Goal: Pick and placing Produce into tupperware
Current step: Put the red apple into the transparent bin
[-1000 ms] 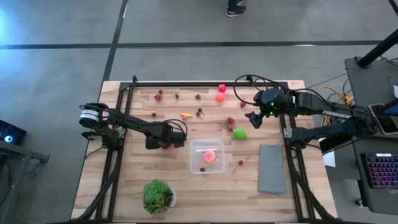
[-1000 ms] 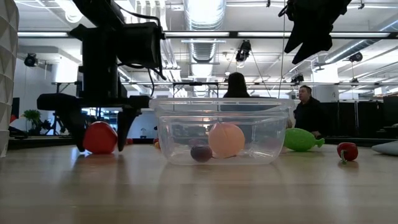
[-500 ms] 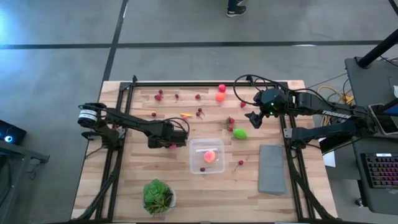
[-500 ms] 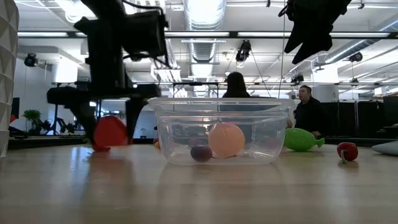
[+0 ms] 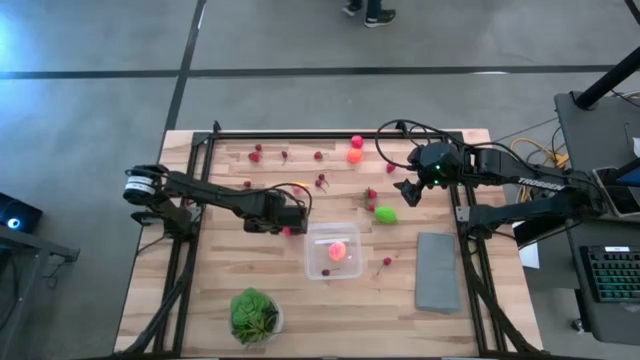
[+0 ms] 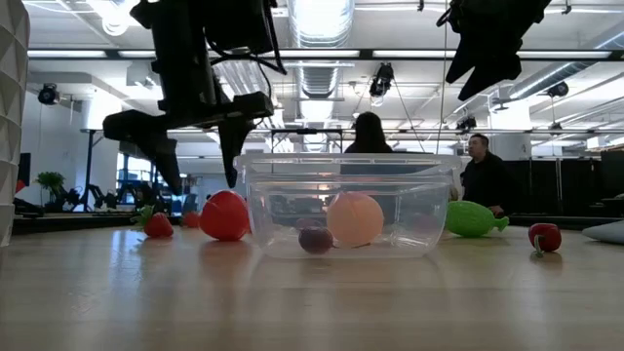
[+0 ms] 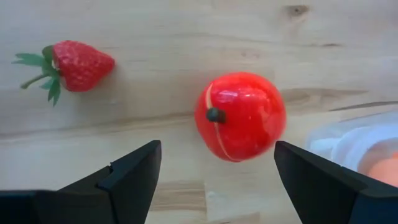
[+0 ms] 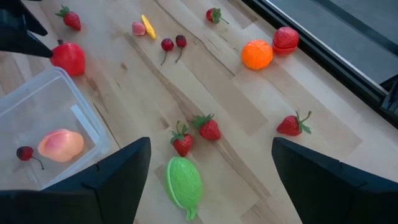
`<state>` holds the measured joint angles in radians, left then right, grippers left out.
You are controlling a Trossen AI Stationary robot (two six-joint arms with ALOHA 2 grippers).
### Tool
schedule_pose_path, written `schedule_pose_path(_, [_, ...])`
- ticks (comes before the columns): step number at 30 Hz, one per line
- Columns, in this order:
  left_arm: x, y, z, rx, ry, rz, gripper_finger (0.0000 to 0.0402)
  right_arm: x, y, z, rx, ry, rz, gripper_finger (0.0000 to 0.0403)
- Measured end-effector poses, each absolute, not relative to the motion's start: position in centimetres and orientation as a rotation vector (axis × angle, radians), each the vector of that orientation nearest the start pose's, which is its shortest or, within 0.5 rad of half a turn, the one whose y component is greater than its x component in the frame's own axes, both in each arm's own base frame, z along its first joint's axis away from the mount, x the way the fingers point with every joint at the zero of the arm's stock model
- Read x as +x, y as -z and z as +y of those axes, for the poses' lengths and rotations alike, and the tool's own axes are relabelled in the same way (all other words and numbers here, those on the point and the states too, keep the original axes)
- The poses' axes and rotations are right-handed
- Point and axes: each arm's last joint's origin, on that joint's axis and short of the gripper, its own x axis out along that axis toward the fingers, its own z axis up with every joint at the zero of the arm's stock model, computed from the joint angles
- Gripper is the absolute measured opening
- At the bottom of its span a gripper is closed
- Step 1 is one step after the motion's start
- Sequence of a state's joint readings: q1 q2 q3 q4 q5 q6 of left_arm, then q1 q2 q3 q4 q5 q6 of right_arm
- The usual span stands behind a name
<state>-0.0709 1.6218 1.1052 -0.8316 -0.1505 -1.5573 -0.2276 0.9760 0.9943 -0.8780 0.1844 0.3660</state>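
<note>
A clear tupperware stands mid-table with a peach-coloured fruit and a dark cherry inside. A round red fruit lies on the wood just left of the tupperware's wall, a strawberry a little farther left. My left gripper hangs open above the red fruit, its fingertips clear of it and pointing steeply down. My right gripper waits open, high above the table's far right part, over two strawberries and a lime-green piece.
More produce lies along the far side: an orange piece, berries and cherries, a yellow piece. A grey slab lies at the near right, a leafy plant in a white bowl at the near left. People stand beyond the table.
My left gripper has risen and shifted a little toward the tupperware, staying open. The red fruit, which stood between its fingers, has moved along the table toward the tupperware and now lies beside its wall, below the fingertips.
</note>
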Motion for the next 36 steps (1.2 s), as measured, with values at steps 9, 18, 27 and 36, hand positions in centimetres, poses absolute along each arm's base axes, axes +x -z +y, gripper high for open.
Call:
schedule_pose_path(9, [30.0,-20.1,-1.5,-1.115,-1.099,0.917,0.0299,17.3,-31.4,-4.5,0.356,0.54,0.786,0.0327])
schedule_pose_path(18, [31.5,-19.7,-1.5,-0.979,-0.903,0.917,0.0299,17.3,-31.4,-4.5,0.35,0.537,0.787,0.0327])
schedule_pose_path(27, [31.4,-19.7,-1.1,-0.881,-0.878,0.948,0.0299,17.3,-31.4,-4.5,0.381,0.551,0.779,0.0327])
schedule_pose_path(36, [31.5,-19.0,-1.1,-0.787,-0.809,0.998,0.0299,17.3,-31.3,-4.5,0.381,0.552,0.783,0.0327])
